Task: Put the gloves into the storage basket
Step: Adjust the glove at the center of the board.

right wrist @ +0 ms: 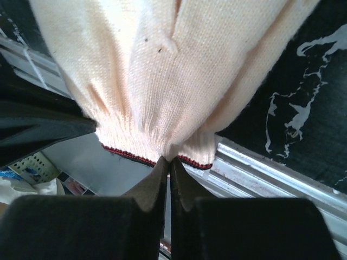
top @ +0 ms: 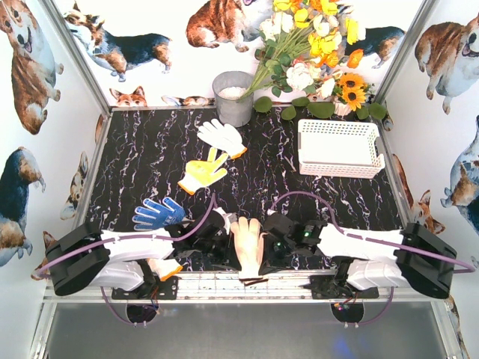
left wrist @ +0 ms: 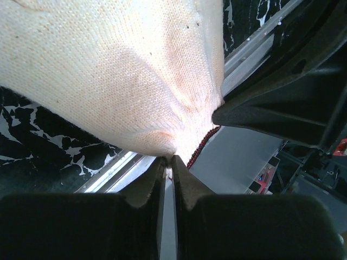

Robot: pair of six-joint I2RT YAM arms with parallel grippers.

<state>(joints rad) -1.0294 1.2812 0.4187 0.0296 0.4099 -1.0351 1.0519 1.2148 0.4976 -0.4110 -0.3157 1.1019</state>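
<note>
At the near edge of the tabletop (top: 142,157), midway between my two arms, a beige glove (top: 248,243) lies with its fingers pointing away from me and its cuff hanging over the metal rail (top: 209,281) that runs along the front. My left end effector (left wrist: 169,160) is closed, its fingertips pinching the knit at one corner of the cuff, right where the dark red trim runs along the edge. My right end effector (right wrist: 169,161) is closed too, its tips biting the ribbed cuff from the other side, so I hold the beige glove with both at once. From above, the two come in from left and right and meet at this glove, and the fabric between them bunches into small folds. Four more gloves lie on the black marbled surface, apart from each other: one partly hidden under my left arm, a blue-palmed glove (top: 157,214) just beyond my left arm, a yellow-palmed glove (top: 202,172) further out toward the middle, and a white glove (top: 222,137) with an orange cuff beyond that, near the grey bucket (top: 233,99) at the far edge. The storage basket (top: 340,148) sits at the far right of the tabletop, well apart from the beige glove, beside the flowers (top: 314,45) that lean out over the back wall.
</note>
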